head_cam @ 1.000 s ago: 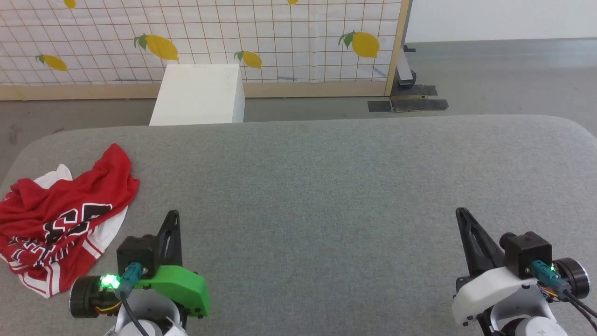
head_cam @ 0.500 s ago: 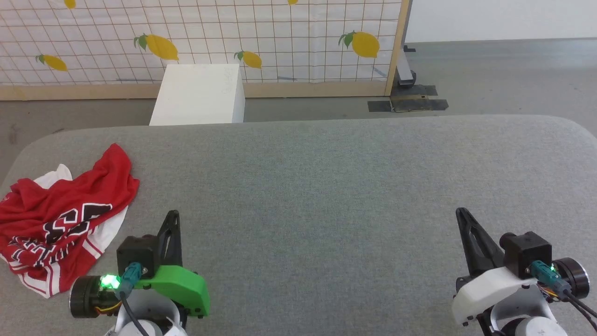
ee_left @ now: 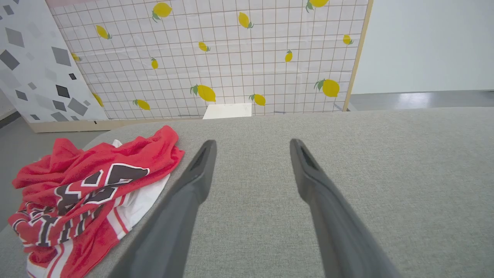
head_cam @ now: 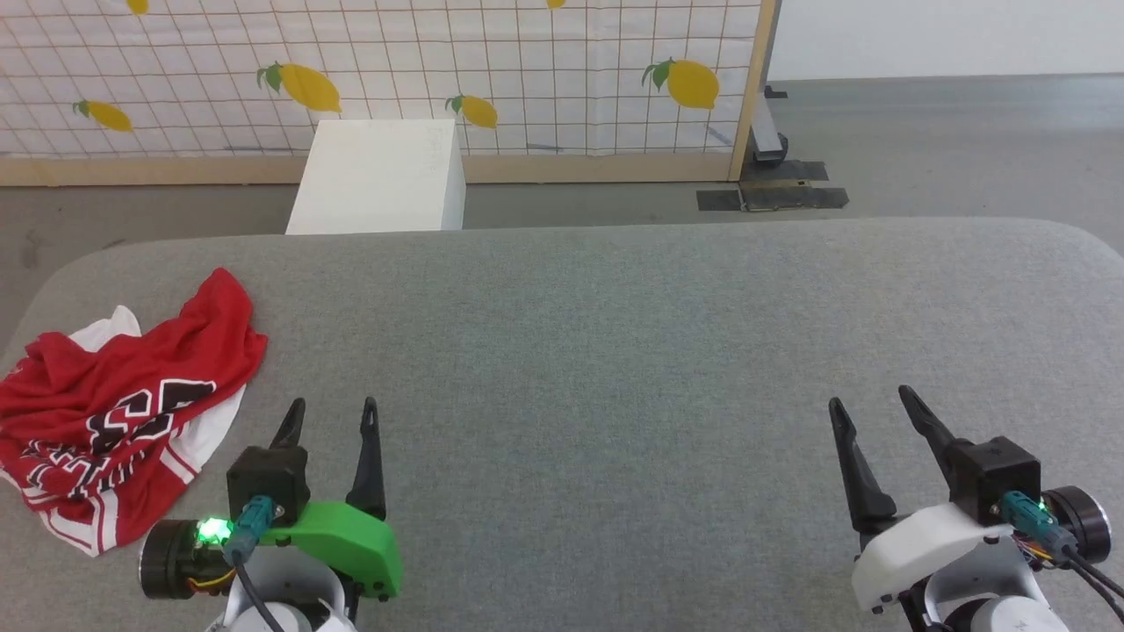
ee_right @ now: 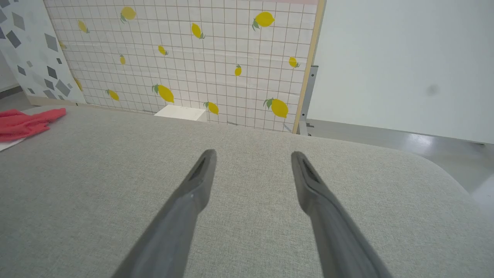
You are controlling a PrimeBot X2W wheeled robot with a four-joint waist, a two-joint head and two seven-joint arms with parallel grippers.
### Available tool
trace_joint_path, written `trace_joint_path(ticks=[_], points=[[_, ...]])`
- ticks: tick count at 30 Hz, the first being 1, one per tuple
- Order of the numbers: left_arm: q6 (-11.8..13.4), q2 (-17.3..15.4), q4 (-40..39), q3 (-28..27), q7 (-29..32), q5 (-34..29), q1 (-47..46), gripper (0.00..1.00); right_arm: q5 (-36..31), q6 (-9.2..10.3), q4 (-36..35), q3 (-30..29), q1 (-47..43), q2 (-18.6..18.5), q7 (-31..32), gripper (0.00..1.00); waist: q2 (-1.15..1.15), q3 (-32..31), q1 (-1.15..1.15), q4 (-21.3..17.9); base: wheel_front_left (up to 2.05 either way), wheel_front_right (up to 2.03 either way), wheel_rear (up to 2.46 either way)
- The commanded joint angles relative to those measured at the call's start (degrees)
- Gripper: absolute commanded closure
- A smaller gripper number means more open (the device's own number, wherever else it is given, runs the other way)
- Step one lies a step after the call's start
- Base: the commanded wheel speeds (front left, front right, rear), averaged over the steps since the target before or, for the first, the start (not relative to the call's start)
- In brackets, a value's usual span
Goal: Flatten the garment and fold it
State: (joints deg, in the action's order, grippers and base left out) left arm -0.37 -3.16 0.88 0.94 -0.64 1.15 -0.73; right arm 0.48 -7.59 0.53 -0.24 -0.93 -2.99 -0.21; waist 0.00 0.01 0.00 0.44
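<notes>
The garment [head_cam: 123, 408], a red jersey with white sleeves and black white-outlined print, lies crumpled at the left end of the grey table [head_cam: 615, 351]. In the left wrist view the garment [ee_left: 88, 189] sits left of the fingers. My left gripper [head_cam: 332, 406] is open just right of the garment, apart from it and holding nothing; in its own view the left gripper [ee_left: 251, 144] has its fingers spread over bare felt. My right gripper [head_cam: 869, 399] is open near the table's front right, empty. A red edge of the garment [ee_right: 27, 121] shows at the far left beyond the right gripper [ee_right: 252, 154].
A white box [head_cam: 378, 175] stands on the floor behind the table. A lemon-print grid panel [head_cam: 527, 70] with a wooden frame runs along the back. The table's rounded right corner [ee_right: 444, 173] drops to grey floor.
Both grippers have gone from shut to open, their fingers now spread apart. The head view has shifted slightly. The garment lies as before.
</notes>
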Motion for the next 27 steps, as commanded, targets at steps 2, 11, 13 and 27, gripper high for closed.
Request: trace_joint_path(ticks=[2,11,13,27], points=[[0.78,0.02,0.51,0.35,-0.67,0.51,-0.61,0.0,0.36,0.01,0.3,-0.12,0.24,0.01,-0.75,0.0,0.0,-0.02,0.0,0.49,0.0,0.0,0.0],[1.6,-0.16,1.38,0.61,-1.76,1.39,-1.01,0.0,0.73,0.02,0.88,-0.07,0.5,0.02,-1.65,0.0,0.0,-0.09,0.0,3.04,0.0,0.0,0.0],[1.8,-0.19,1.5,0.62,-1.99,1.56,-1.03,0.0,0.84,0.02,1.01,0.01,0.56,0.02,-1.83,0.0,0.0,-0.11,0.0,3.75,0.0,0.0,0.0],[3.22,-0.32,2.18,0.44,-3.63,2.98,-0.68,0.0,1.49,0.03,1.96,0.57,1.07,0.03,-3.07,0.0,0.0,-0.09,0.0,8.71,0.0,0.0,0.0]])
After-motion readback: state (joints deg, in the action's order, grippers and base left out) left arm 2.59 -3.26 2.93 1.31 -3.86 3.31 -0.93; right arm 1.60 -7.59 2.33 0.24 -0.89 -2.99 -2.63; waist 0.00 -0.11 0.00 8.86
